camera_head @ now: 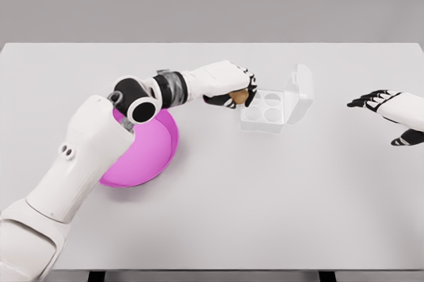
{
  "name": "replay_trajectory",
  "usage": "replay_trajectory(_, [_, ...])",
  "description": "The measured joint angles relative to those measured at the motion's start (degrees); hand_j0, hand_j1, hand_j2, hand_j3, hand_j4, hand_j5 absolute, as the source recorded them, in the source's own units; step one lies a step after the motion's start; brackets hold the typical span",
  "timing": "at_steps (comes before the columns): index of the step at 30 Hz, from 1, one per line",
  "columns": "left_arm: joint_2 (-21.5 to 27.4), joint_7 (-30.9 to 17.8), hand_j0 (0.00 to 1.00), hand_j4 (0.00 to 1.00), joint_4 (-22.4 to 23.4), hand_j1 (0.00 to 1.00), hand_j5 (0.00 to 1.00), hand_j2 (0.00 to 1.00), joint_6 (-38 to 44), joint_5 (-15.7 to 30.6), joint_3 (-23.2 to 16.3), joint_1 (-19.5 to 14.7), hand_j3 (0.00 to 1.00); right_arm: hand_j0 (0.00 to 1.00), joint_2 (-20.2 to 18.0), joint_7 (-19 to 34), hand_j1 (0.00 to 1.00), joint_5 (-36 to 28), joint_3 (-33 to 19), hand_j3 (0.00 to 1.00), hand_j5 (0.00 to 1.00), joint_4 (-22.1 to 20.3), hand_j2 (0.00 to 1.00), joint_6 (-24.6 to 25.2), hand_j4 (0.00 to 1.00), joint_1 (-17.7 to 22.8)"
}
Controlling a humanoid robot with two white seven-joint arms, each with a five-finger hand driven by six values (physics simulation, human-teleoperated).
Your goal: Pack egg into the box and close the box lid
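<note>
A brown egg [237, 96] is held in my left hand [233, 90], whose fingers are curled around it just left of the box. The clear plastic egg box [268, 110] lies on the white table with several round cups showing and its lid [300, 90] standing open at the right side. The egg hovers at the box's left edge, beside the far-left cup. My right hand [381, 104] rests over the table at the far right, fingers spread and holding nothing.
A pink bowl [149, 149] sits on the table under my left forearm, partly hidden by the arm. The white table [265, 196] spreads wide in front and to the right of the box.
</note>
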Motion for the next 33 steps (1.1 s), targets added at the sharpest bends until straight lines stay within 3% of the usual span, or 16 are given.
replay_trajectory(14, [-5.5, 0.0, 0.29, 0.29, 6.2, 0.29, 0.29, 0.29, 0.1, -0.1, 0.7, -1.3, 0.29, 1.00, 0.4, 0.0, 1.00, 0.4, 0.3, 1.00, 1.00, 0.3, 1.00, 0.0, 1.00, -0.3])
replay_trajectory(33, [-7.8, 0.0, 0.29, 0.29, 11.3, 0.29, 0.29, 0.29, -0.1, 0.0, 0.8, -2.3, 0.29, 1.00, 1.1, 0.0, 1.00, 0.1, 0.4, 1.00, 1.00, 1.9, 1.00, 0.0, 1.00, -1.0])
